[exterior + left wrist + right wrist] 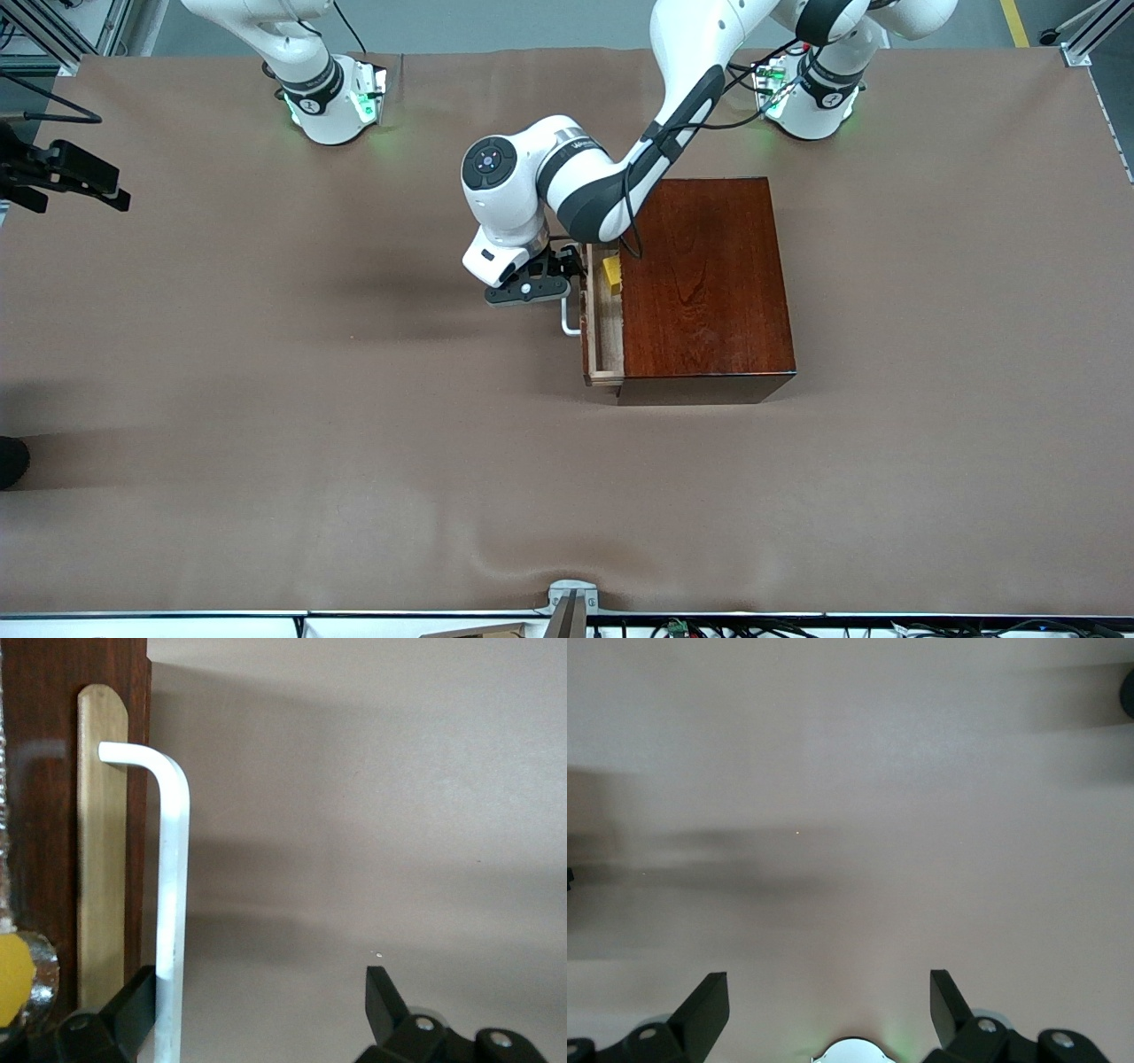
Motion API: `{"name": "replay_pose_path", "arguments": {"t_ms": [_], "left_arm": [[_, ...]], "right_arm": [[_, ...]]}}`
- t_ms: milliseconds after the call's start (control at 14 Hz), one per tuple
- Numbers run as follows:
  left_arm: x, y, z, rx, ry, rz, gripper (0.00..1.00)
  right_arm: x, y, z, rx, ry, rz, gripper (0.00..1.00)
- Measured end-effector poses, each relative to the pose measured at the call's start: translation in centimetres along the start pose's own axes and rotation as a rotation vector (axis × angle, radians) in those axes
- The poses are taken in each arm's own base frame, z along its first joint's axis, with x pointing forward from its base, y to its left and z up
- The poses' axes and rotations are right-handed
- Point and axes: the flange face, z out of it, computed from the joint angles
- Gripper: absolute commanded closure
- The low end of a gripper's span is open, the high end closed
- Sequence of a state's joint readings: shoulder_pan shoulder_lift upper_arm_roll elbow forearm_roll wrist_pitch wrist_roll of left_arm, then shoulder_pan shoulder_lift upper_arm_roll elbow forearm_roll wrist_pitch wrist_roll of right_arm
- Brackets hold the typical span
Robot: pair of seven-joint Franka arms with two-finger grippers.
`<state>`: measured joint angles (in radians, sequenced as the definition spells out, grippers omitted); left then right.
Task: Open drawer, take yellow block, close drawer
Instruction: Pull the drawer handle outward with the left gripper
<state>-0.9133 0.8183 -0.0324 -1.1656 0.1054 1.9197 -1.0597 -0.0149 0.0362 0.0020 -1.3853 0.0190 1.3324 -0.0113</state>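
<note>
Right wrist camera: I'm seeing bare table and my own fingers.

I'm holding the right gripper point(828, 1005) with its black fingers point(704, 1010) spread wide over the brown table point(859, 788), where soft shadows are lying across the surface.

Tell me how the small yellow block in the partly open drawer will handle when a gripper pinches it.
The small bright yellow cube looks rigid, with flat faces, so it should probably pinch squarely and not roll. It seems light for the open left gripper beside it. It sits close to the glossy mahogany box's edge in the shallow pale-wood drawer, so finger room may be tight.
</note>
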Motion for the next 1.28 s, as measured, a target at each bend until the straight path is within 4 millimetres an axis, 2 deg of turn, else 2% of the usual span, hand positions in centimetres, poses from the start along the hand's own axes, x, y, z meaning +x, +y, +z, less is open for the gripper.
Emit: {"name": "replay_pose_path", "arguments": {"t_ms": [1283], "left_arm": [[0.2, 0.86, -0.54, -0.053, -0.012, -0.015, 0.0]], "right_arm": [[0.0, 0.01, 0.0, 0.0, 0.0, 0.0, 0.0]]}}
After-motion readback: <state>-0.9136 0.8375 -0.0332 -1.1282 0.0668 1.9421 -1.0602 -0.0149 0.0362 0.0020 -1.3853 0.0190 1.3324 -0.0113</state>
